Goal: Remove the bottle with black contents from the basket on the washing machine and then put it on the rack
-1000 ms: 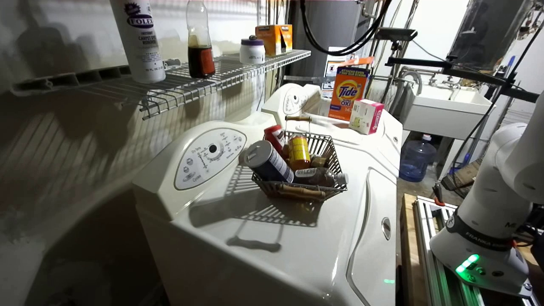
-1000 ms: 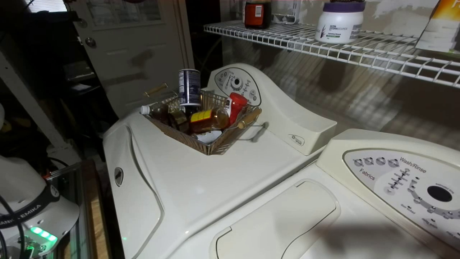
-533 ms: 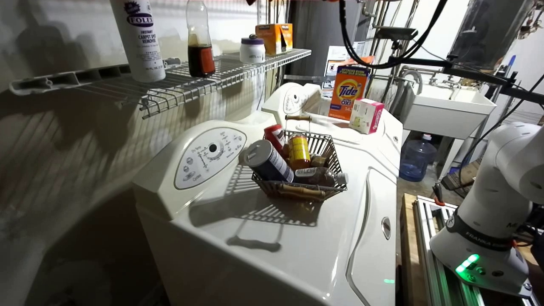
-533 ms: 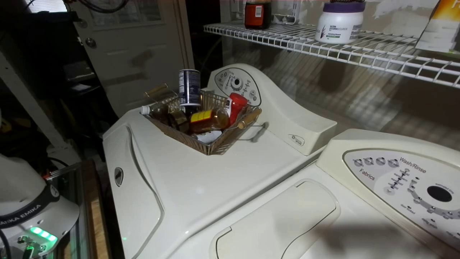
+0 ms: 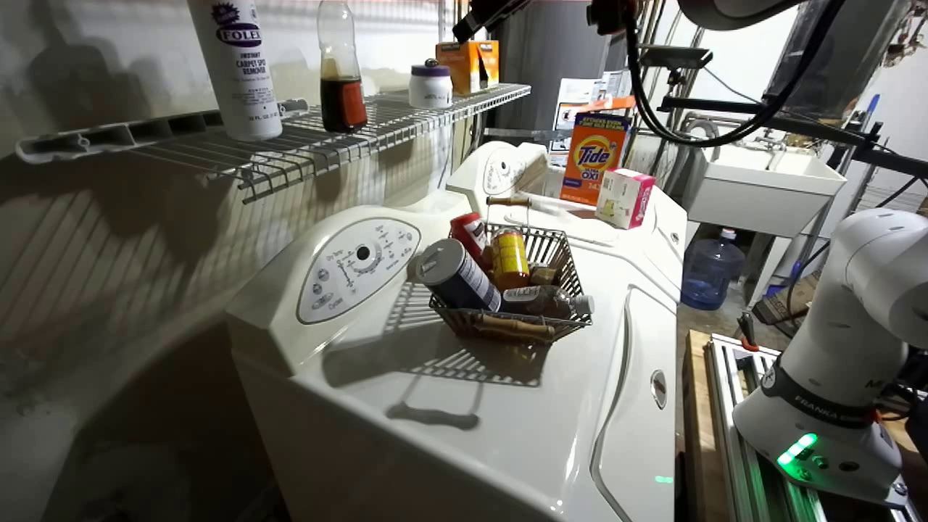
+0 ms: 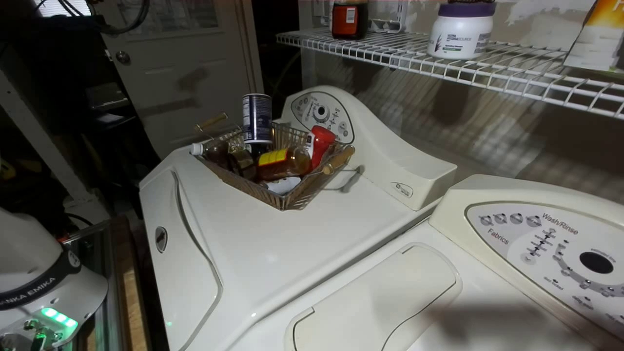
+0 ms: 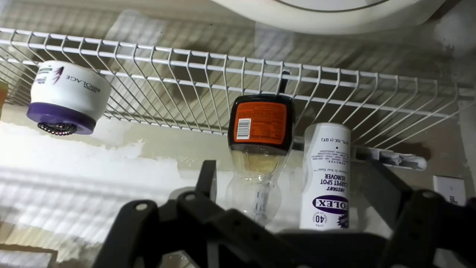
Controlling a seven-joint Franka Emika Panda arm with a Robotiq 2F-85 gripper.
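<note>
- Wrist view, upside down: we see the gripper (image 7: pixel 292 173) with its jaws spread wide, released. Between them, as that picture lines up, we see the bottle with black contents (image 7: pixel 260 123) and a tall white bottle (image 7: pixel 327 175); we cannot tell how near to either the fingers (image 7: pixel 206 178) are.
- We find the bottle with black contents upright on the rack (image 7: pixel 156 48), between the tall white bottle and a white jar with a purple lid (image 7: pixel 70 89). Its dark contents fill the lower part; above them the wall is see-through.
- In an exterior view we pick out a dark part of the gripper at the top edge, just above an orange box (image 5: pixel 457 69) as seen there.
- In both exterior views we see the basket (image 6: pixel 247 187) on the washing machine (image 5: pixel 507 435), near the dial panel (image 5: pixel 359 272). It holds a dark blue canister (image 5: pixel 457 275), a yellow-labelled jar (image 5: pixel 511 257), a red and white container (image 5: pixel 470 235), and a pale-capped bottle (image 5: pixel 540 302) lying on its side, cap at the rim.
- On the neighbouring white machine (image 6: pixel 375 302) we see an orange Tide box (image 5: pixel 594 159) and a pink and white box (image 5: pixel 625 197) near each other.
- Beside the washing machine we see the robot's white arm (image 5: pixel 834 341), its green lights (image 5: pixel 797 449) lit.
</note>
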